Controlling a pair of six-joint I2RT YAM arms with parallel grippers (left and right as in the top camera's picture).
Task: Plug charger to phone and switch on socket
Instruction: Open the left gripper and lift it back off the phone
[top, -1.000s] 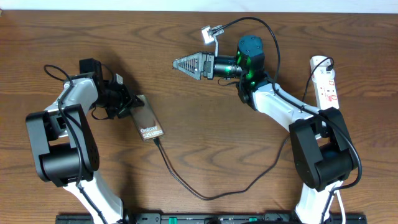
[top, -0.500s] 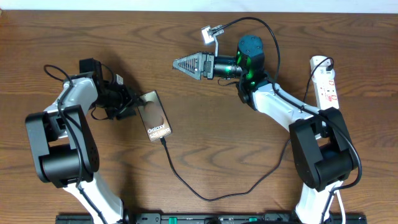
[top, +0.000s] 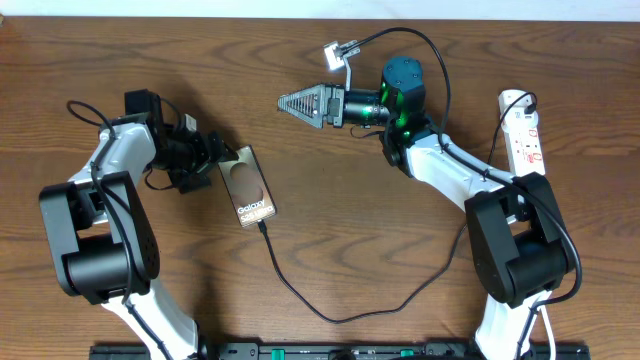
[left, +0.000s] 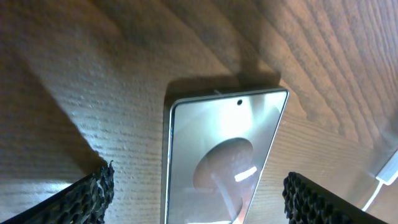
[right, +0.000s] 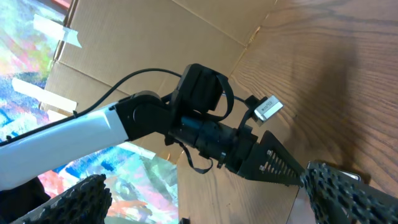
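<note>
The phone (top: 250, 188) lies flat, with the charger cable (top: 340, 318) seemingly plugged into its lower end. The left gripper (top: 210, 160), wide open and empty, sits at the phone's top end. The right gripper (top: 300, 102) gapes empty too. A careless retreat could snag the phone and loosen the cable.

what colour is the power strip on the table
White, with small red markings; the power strip shows best in the overhead view.

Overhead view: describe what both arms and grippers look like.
Both arms, left arm and right arm, have white links, bulky black joints and looping black cables. The right gripper has grey ribbed tapering fingers, with a green light behind it. The left gripper is black.
</note>
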